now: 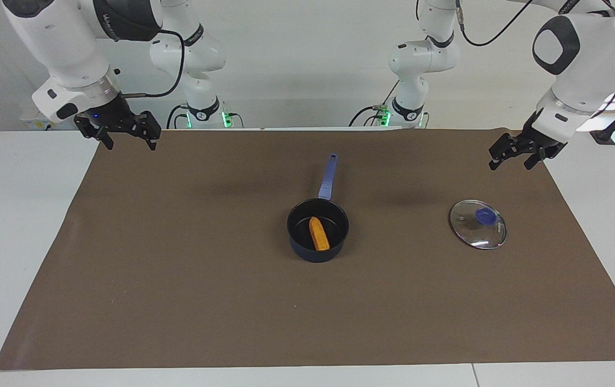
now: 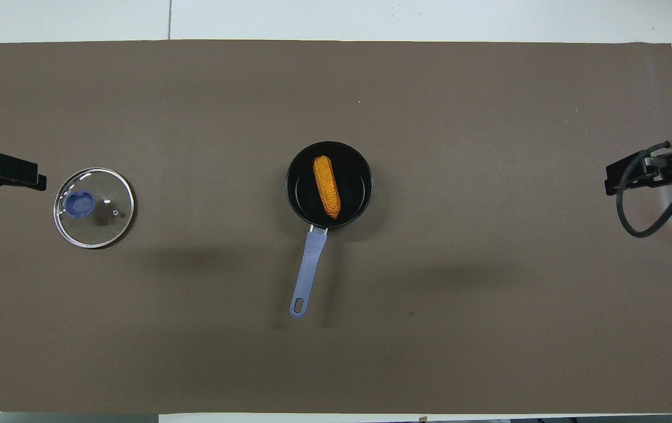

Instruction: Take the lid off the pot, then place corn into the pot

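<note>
The dark navy pot (image 1: 313, 252) stands mid-table on the brown mat, its blue-purple handle (image 1: 328, 177) pointing toward the robots. The orange-yellow corn (image 1: 319, 234) lies inside it, and shows in the overhead view (image 2: 326, 187) inside the pot (image 2: 293, 194) too. The glass lid (image 1: 478, 224) with its blue knob lies flat on the mat toward the left arm's end, apart from the pot; it also shows in the overhead view (image 2: 94, 207). My left gripper (image 1: 510, 164) is open, empty and raised over the mat's edge beside the lid. My right gripper (image 1: 130, 144) is open, empty and raised over the mat's edge at the right arm's end.
The brown mat (image 1: 178, 295) covers most of the white table (image 1: 17, 215). In the overhead view the left gripper (image 2: 16, 171) and the right gripper (image 2: 630, 176) with its black cable loop show only at the picture's side edges.
</note>
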Robot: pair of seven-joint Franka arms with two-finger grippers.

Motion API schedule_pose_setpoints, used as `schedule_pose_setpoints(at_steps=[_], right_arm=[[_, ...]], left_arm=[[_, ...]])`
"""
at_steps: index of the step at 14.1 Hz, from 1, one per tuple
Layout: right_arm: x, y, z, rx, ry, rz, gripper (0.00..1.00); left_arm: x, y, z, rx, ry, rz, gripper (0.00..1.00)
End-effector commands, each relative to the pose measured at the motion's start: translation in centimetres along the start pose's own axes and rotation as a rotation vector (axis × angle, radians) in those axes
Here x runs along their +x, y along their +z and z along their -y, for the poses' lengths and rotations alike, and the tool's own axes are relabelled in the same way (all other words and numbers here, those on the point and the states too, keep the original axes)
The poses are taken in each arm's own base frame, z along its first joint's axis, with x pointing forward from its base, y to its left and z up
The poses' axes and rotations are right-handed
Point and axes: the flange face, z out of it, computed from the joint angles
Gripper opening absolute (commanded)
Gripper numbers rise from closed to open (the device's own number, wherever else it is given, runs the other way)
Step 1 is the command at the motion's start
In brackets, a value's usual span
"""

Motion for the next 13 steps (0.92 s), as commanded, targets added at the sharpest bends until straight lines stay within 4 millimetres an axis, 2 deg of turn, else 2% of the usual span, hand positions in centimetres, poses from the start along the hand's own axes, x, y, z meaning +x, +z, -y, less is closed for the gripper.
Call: schedule_pose_setpoints(at_steps=[1, 4, 7, 8, 13], right_arm=[[-0.4, -0.1, -0.1, 0.009, -0.014, -0.022, 1.0], [-0.2, 0.0, -0.3, 0.009, -0.01, -0.019, 1.0], [-0.7, -0.4, -0.2, 0.011, -0.011, -0.021, 1.0], [-0.9, -0.5, -0.2, 0.011, -0.01, -0.02, 1.0], [-0.9, -0.9, -0.7, 0.012, 0.0, -0.045, 1.0]], left_arm=[[-2.2, -0.2, -2.7, 0.049, 0.006, 0.049, 1.0], [-2.6, 0.6, -3.6, 0.054, -0.019, 0.057, 1.0], [-2.2, -0.5, -5.2, 0.104, 0.028, 0.044, 1.0], [-2.2, -1.2, -5.4, 0.104, 0.021, 0.043, 1.0], [-2.1, -1.1, -4.9, 0.097, 0.009, 0.047, 1.0]])
